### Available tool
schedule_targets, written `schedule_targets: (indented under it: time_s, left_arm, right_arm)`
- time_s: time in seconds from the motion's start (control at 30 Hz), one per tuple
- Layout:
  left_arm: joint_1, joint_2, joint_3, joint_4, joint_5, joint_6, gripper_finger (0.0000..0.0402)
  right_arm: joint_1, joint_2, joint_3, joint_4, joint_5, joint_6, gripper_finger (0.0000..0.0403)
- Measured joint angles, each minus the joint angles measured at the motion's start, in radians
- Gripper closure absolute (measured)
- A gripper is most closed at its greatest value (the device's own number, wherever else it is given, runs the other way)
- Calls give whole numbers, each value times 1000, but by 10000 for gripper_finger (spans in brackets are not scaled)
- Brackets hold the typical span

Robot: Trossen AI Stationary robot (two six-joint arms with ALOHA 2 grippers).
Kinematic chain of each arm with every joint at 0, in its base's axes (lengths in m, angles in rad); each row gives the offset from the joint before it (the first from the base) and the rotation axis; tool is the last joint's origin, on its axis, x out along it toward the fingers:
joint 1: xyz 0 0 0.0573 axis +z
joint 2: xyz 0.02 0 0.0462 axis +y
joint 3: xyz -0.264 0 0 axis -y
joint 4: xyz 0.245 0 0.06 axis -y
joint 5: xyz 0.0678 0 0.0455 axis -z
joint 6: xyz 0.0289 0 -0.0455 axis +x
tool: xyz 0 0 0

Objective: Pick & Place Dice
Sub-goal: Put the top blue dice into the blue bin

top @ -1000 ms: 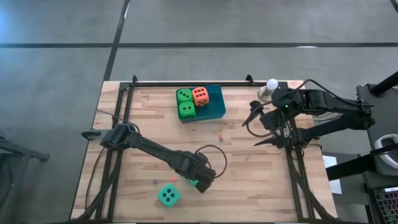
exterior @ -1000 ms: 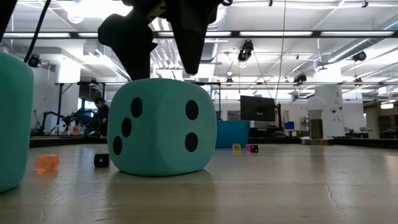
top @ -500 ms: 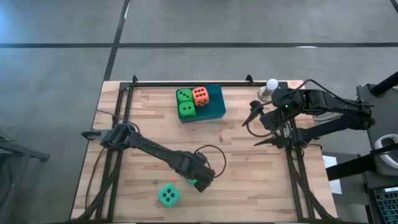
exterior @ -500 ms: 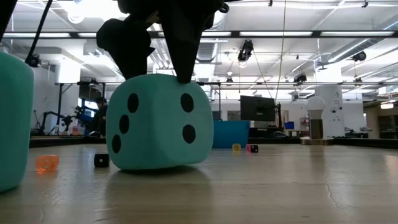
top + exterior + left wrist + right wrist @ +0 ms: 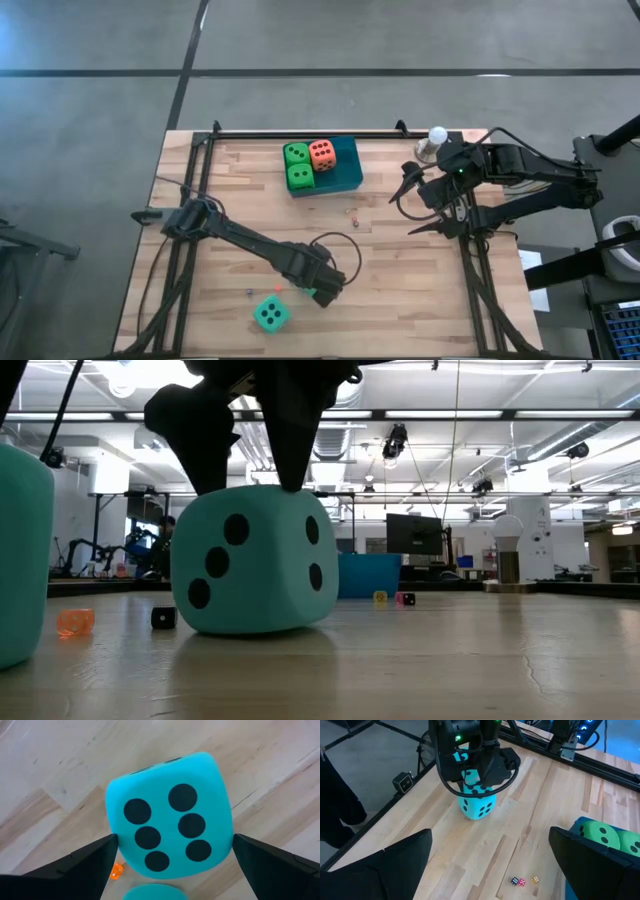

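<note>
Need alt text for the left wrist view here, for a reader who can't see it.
A teal die with six dark pips facing the camera sits on the wooden table, framed between the open dark fingers of the left gripper. A tiny orange die lies beside it, and the edge of another teal die shows nearest the camera.

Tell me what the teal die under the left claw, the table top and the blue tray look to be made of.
Teal die: probably soft foam, matte, with rounded edges, printed-looking dark pips and no shine.
Table top: wood, pale planks with visible seams and grain, satin finish.
Blue tray: uniform blue and smooth-looking; possibly plastic, but the views leave that open.
</note>
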Motion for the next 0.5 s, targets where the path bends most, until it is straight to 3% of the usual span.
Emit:
schedule_targets:
  time_s: [0.5]
  left_arm:
    - [18, 0, 26, -20, 5, -177, 2]
  right_arm:
    - [0, 0, 0, 0, 0, 2, 3]
